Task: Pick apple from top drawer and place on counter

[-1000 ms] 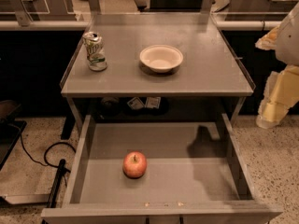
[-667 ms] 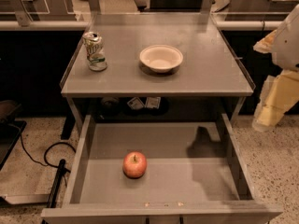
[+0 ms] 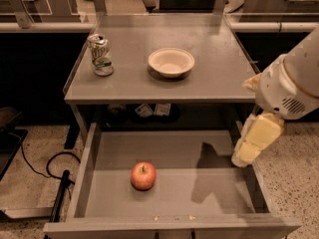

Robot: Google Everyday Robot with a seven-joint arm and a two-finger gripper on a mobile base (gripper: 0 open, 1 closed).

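Observation:
The red apple [image 3: 143, 176] lies on the bare bottom of the open top drawer [image 3: 214, 198], left of its middle and toward the front. The grey counter [image 3: 219, 73] is above it, behind the drawer. My gripper [image 3: 245, 154] hangs from the white arm [image 3: 294, 83] at the right. It is over the drawer's right wall, well to the right of the apple and above it, and it holds nothing that I can see. Its shadow falls on the drawer bottom to the right of the apple.
A cream-white bowl [image 3: 171, 61] stands in the middle of the counter. A crushed drink can [image 3: 101, 54] stands at the counter's left. Small items lie on the dark shelf [image 3: 149, 111] under the counter. A black cable [image 3: 57, 166] runs on the floor at the left.
My arm and gripper have moved left and down, from beside the counter's right edge to above the drawer's right wall. The apple, bowl and can have not moved.

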